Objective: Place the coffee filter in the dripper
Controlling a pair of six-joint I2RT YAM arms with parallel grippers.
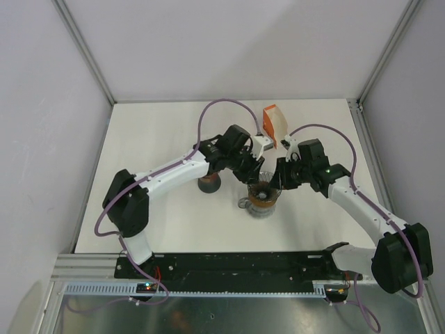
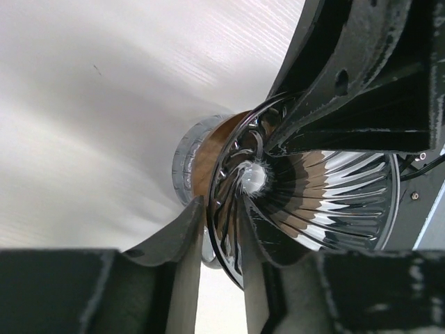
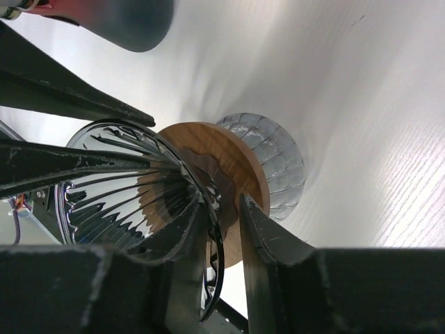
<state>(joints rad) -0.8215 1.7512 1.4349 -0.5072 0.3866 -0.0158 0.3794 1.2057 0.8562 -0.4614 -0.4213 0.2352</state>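
Note:
The glass dripper (image 1: 263, 197) with a wooden collar stands upright at mid-table. No filter shows inside it. My left gripper (image 1: 254, 178) straddles its far-left rim. In the left wrist view the gripper (image 2: 221, 229) has one finger outside and one inside the ribbed glass (image 2: 313, 188), slightly open around the rim. My right gripper (image 1: 279, 183) straddles the right rim. In the right wrist view the gripper (image 3: 226, 223) has its inner finger against the glass (image 3: 118, 188) and a gap to the outer finger by the collar (image 3: 215, 149). An orange-and-white filter pack (image 1: 274, 126) stands at the back.
A dark round object with a reddish top (image 1: 208, 184) sits just left of the dripper, under the left arm; it also shows in the right wrist view (image 3: 125, 21). Purple cables loop above both arms. The white table has metal frame posts at its back corners.

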